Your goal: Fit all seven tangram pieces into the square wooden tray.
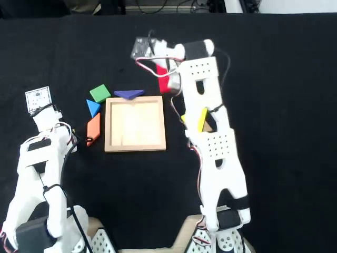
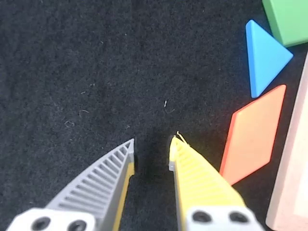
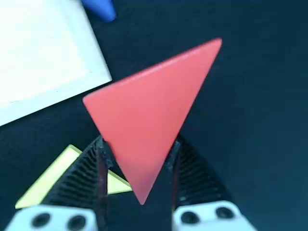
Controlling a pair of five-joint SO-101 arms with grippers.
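The square wooden tray (image 1: 135, 145) lies in the middle of the black table, nothing inside it. My right gripper (image 3: 137, 166) is shut on a large red triangle (image 3: 151, 125), held above the cloth just past the tray's far right corner (image 3: 91, 72); the red triangle (image 1: 162, 79) also shows under that arm from above. My left gripper (image 2: 151, 149) hovers open over bare cloth left of the tray, beside the orange parallelogram (image 2: 252, 134). A blue triangle (image 2: 263, 55), green square (image 2: 288, 18) and dark blue triangle (image 1: 129, 94) lie by the tray. A yellow triangle (image 3: 50, 183) lies under the right arm.
The black cloth covers the whole table, with open room to the far left, far right and along the front. The right arm's white links (image 1: 210, 137) stretch beside the tray's right edge. The left arm's base (image 1: 39, 211) stands at the front left.
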